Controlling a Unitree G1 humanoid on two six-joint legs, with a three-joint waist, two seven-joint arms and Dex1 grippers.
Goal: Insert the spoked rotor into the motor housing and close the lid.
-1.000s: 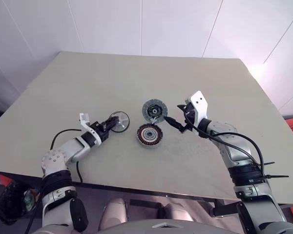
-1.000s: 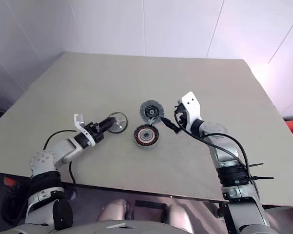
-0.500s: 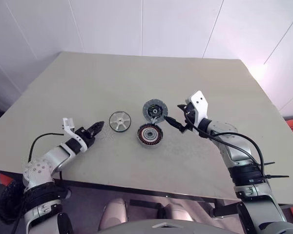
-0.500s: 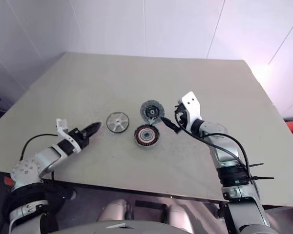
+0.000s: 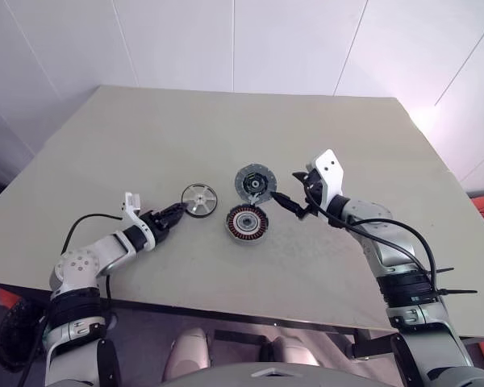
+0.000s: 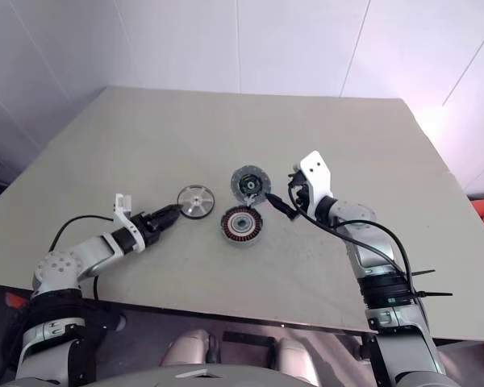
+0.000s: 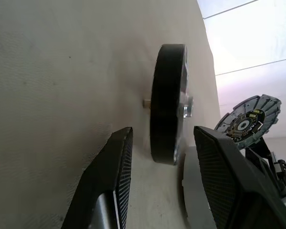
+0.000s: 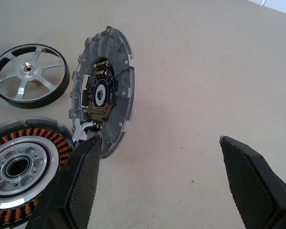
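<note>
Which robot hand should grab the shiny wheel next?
Left. Its end effector is open and right beside the rotor, which sits untouched on the table. The right end effector is by the lid.

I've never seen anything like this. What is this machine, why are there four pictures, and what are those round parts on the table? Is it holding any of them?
It is a humanoid robot with two arms, each ending in two black fingers. The two wide pictures come from cameras in its head, looking down over its arms at the table. The two close-ups come from a camera on each wrist, looking along that arm's fingers.

Three motor parts lie on the table: the spoked rotor, a black-rimmed silver wheel; the motor housing, a dark cup with copper windings; and the lid, a grey lined disc.

Nothing is held. The left gripper is open, its fingers on either side of the wheel without gripping it. The right gripper waits wide open by the lid.
</note>
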